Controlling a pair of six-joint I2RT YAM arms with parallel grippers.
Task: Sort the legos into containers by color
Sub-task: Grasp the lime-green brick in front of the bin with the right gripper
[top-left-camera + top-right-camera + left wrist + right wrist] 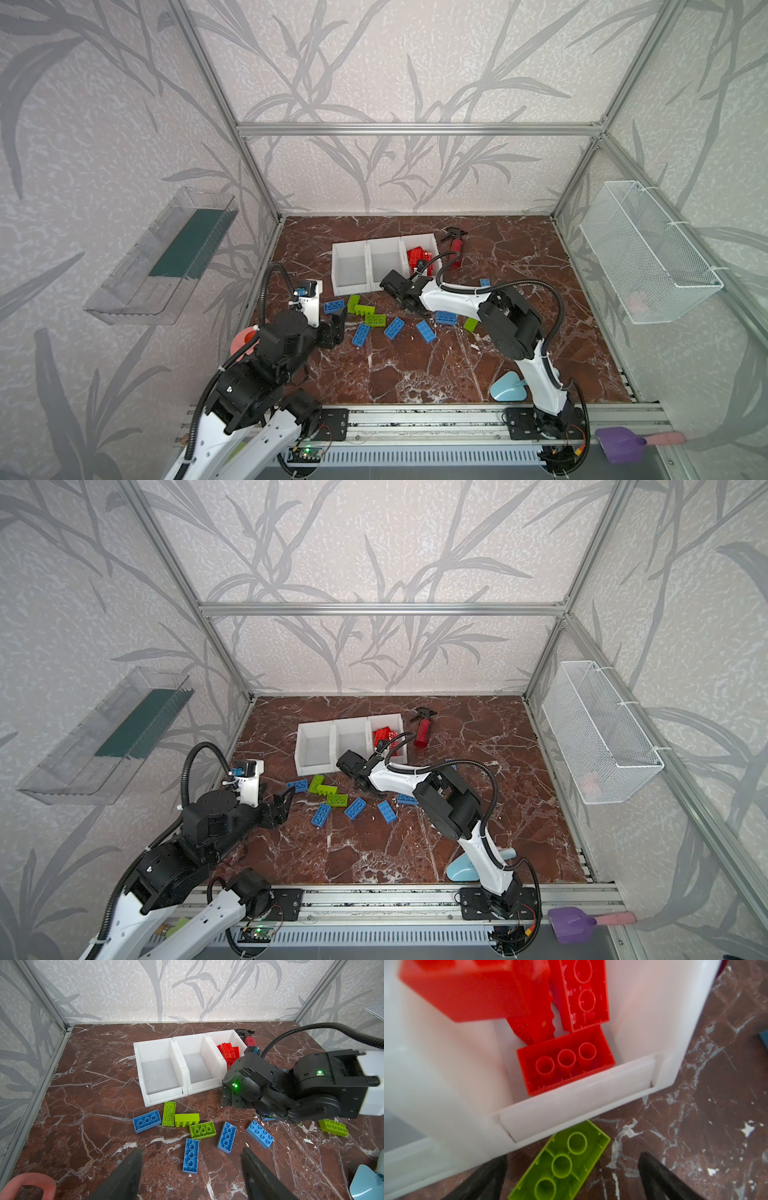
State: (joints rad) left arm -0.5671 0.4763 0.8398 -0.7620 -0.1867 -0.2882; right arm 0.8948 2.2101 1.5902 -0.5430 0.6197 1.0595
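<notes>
Red-brown marbled tabletop [415, 374] fills an aluminium-framed booth with leaf-patterned walls. Toward the back middle stand the containers [351, 291]: three white open-top bins joined in a row, their low fronts facing the arms. The two on the left show only their grey floors. The right-hand one holds the red legos [419, 255], studded bricks piled so that their count cannot be told. A red spray bottle [455, 249] lies just beside that bin's outer wall.

In front of the bins the loose bricks lie scattered. Six blue legos [394, 328] and four green legos [375, 319] show in a top view, some hollow side up, three of the green close together in a cluster. The right wrist view shows one more green brick [560, 1163], hollow side up, just in front of the red bin's lip. The right gripper [571, 1156] hangs over it, fingers spread wide to either side, gripping nothing. The left gripper [191, 1150] hovers at the left of the scatter, fingers apart and empty. Between the bricks and the front rail [415, 419] the marble lies open.
</notes>
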